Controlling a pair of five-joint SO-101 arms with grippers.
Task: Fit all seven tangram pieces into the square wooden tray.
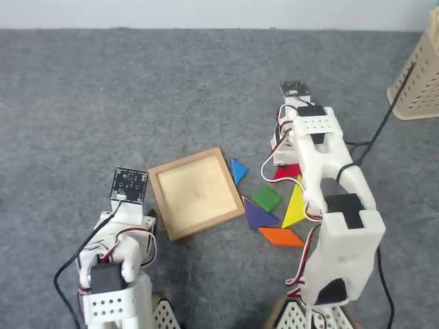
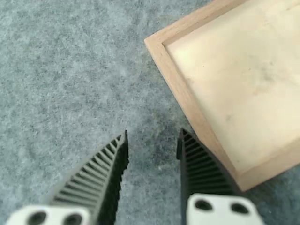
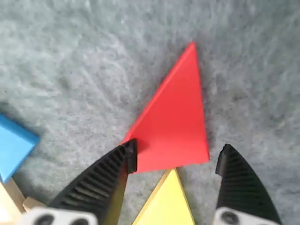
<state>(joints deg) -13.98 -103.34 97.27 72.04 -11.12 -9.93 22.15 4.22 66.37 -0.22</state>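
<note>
The square wooden tray [image 1: 195, 193] lies empty on the grey carpet, turned at an angle. To its right lie a blue triangle [image 1: 238, 169], a green square [image 1: 266, 199], a purple triangle [image 1: 258, 215], an orange parallelogram [image 1: 281, 236] and a yellow triangle [image 1: 296, 204]. A red triangle [image 3: 176, 122] lies flat under my right arm. My right gripper [image 3: 178, 150] is open, its fingers straddling the red triangle's wide end just above the yellow triangle [image 3: 164, 201]. My left gripper [image 2: 153, 138] is open and empty over bare carpet beside the tray's rim [image 2: 187, 98].
A beige slatted basket [image 1: 418, 75] stands at the far right edge, and a black cable [image 1: 384, 123] runs from it towards the right arm. The blue triangle [image 3: 11, 145] lies near the tray's corner. Open carpet stretches to the left and back.
</note>
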